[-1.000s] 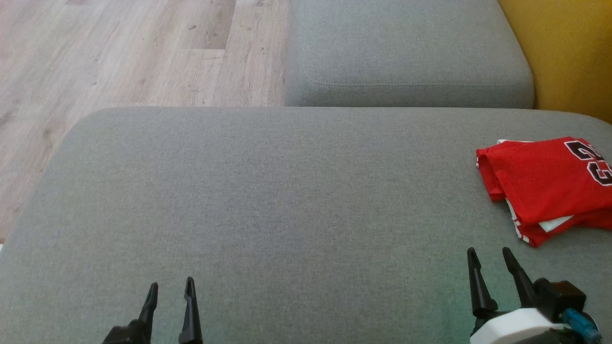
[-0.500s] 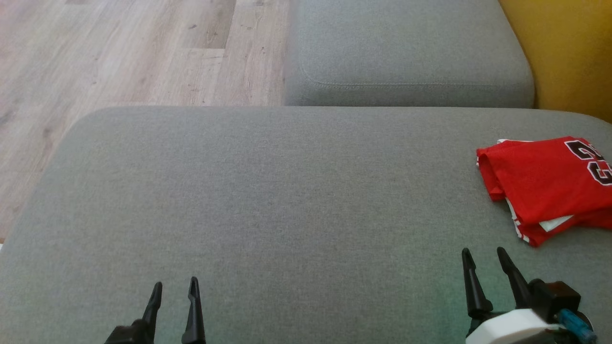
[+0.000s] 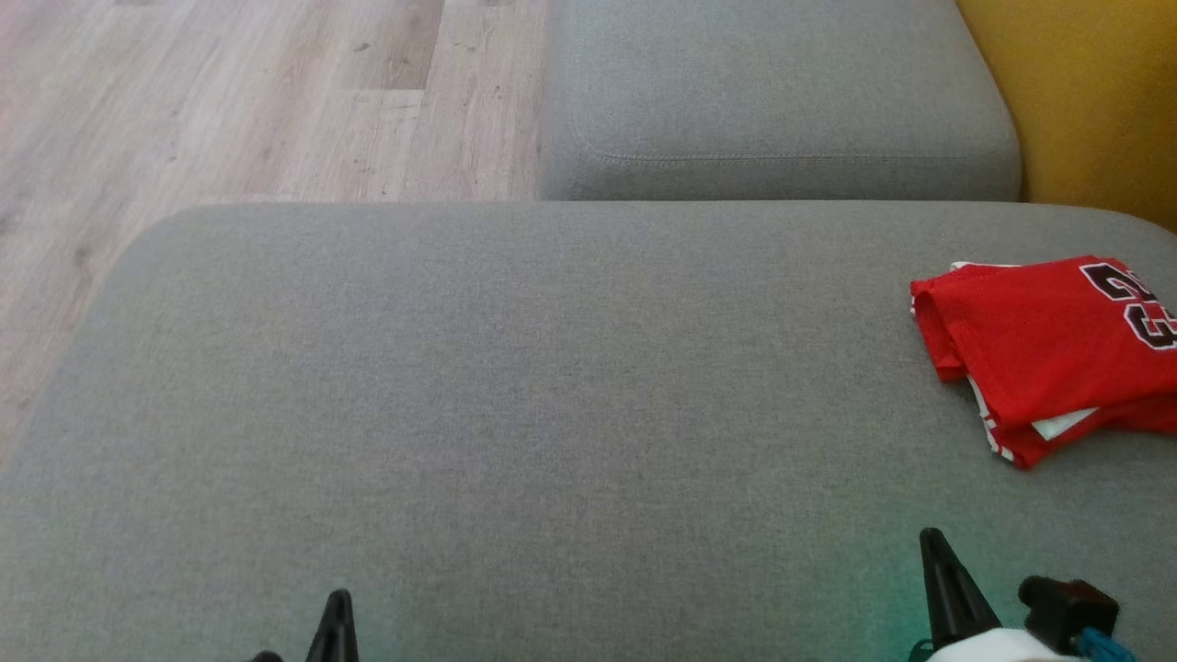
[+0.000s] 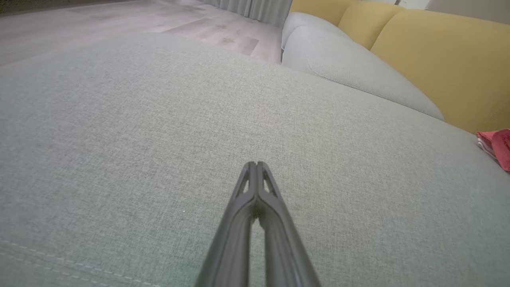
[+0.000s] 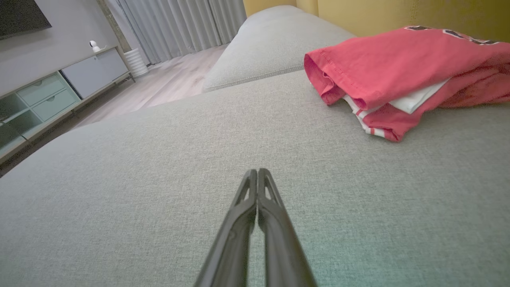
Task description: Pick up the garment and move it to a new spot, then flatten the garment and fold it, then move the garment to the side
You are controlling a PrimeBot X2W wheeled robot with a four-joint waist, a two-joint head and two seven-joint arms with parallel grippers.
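The red jersey [image 3: 1030, 354] lies folded in a loose stack at the right end of the big grey seat cushion [image 3: 552, 386], near the yellow sofa back [image 3: 1085, 101] and apart from both claws. Black numerals with a white outline sit on its top layer. The head view cuts them at the frame's right edge, so one reads like a 2 and the other cannot be made out. No brand or label can be read. A white layer and red-and-white striped trim peek out between the folds at the near edge.

The left claw [image 4: 256, 164] is closed and empty, its two dark fingers pressed tip to tip above bare cushion. The right claw [image 5: 257, 170] is likewise closed and empty, pointing at grey fabric short of the jersey. In the head view each claw is a single dark spike at the bottom edge, the rest cut off.

The left wrist view catches a red sliver of the jersey at its right edge. The right wrist view shows the stack's near side large — the numerals there are too foreshortened to read. It also takes in a low cabinet [image 5: 51, 91] with drawers, grey curtains [image 5: 179, 24] and a small white gadget on the cabinet, too small to identify. A second grey cushion [image 3: 782, 92] lies beyond the first, beside the wood floor [image 3: 230, 92].
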